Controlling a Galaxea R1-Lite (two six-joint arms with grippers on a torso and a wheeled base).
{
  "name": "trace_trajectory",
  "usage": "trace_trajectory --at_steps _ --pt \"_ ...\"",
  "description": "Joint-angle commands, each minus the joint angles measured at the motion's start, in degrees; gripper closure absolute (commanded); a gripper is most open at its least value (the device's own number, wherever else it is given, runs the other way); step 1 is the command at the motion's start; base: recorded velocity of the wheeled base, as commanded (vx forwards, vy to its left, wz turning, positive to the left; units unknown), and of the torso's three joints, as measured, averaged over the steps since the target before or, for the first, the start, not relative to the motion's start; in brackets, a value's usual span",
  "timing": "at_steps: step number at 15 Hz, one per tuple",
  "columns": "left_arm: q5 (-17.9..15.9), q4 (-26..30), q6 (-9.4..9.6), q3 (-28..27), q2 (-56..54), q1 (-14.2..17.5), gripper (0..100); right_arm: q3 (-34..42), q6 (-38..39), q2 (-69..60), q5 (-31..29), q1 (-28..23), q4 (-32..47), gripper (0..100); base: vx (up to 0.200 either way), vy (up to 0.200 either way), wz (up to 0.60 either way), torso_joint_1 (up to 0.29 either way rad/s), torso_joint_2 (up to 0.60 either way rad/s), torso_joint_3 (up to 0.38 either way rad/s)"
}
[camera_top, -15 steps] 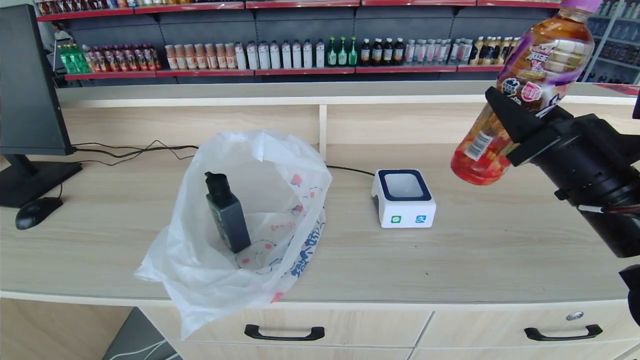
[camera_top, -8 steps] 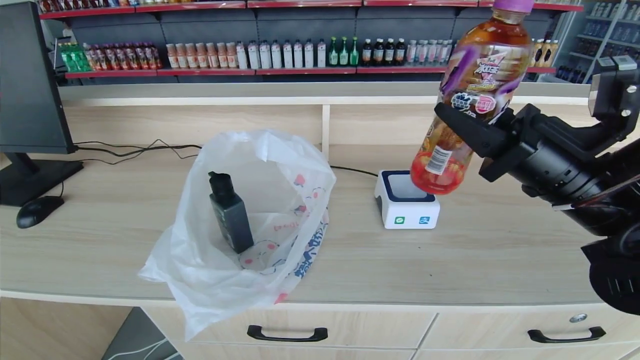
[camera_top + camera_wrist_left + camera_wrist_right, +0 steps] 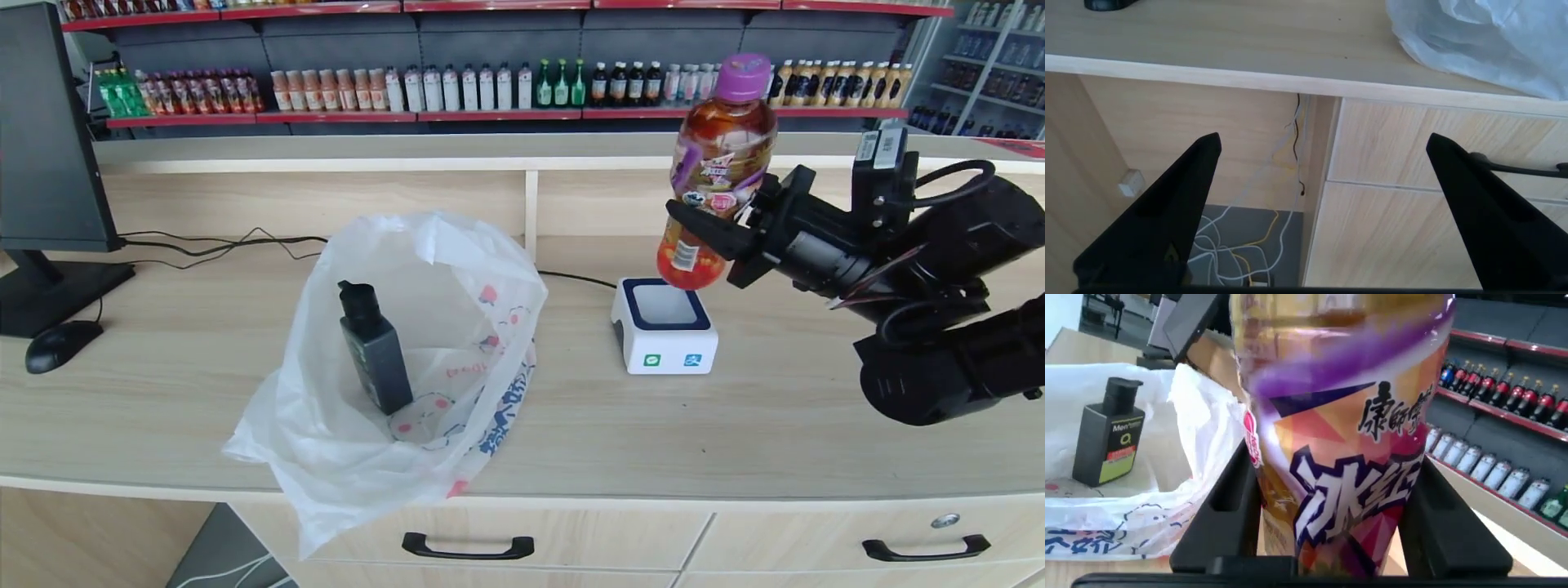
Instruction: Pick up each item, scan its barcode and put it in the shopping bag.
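Note:
My right gripper [image 3: 729,219] is shut on an amber drink bottle [image 3: 714,175] with a purple cap, held nearly upright with its base just above the white barcode scanner [image 3: 663,325]. In the right wrist view the bottle [image 3: 1339,433] sits between the two black fingers [image 3: 1221,506]. A white plastic shopping bag [image 3: 392,359] lies open on the counter left of the scanner, with a dark grey pump bottle [image 3: 371,347] standing inside it; the pump bottle [image 3: 1106,433] and bag [image 3: 1151,498] lie to the left of the held bottle. My left gripper [image 3: 1323,212] hangs open a little above counter height, near the front edge.
A monitor [image 3: 45,139] and a mouse [image 3: 57,345] stand at the counter's far left, with cables [image 3: 220,243] running behind the bag. A raised wooden ledge [image 3: 522,163] backs the counter [image 3: 775,425]. Shelves of bottles [image 3: 457,86] line the far wall. Drawers with black handles [image 3: 467,545] sit below.
The right arm has carried the bottle left and down, from high at the right to just over the scanner, turning it more upright. Bag and pump bottle stayed put.

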Motion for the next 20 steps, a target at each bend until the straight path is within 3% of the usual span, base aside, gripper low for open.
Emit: trace_trajectory --at_steps 1,6,15,20 --pt "-0.01 -0.04 -0.02 0.00 0.06 -0.01 0 -0.67 -3.92 2.94 3.03 -1.11 -0.08 100 0.000 0.000 0.00 0.000 0.00 0.000" --pt "-0.01 -0.04 -0.02 0.00 0.06 -0.01 0 -1.46 -13.06 4.43 9.53 -1.55 -0.08 100 0.000 0.000 0.00 0.000 0.00 0.000" --pt "-0.01 -0.04 -0.02 0.00 0.06 -0.01 0 -1.90 -27.13 3.55 7.51 -5.33 -0.08 100 0.000 0.000 0.00 0.000 0.00 0.000" --pt "-0.01 -0.04 0.16 0.00 0.06 -0.10 0 -3.04 -30.73 5.22 11.82 -4.71 -0.08 100 0.000 0.000 0.00 0.000 0.00 0.000"
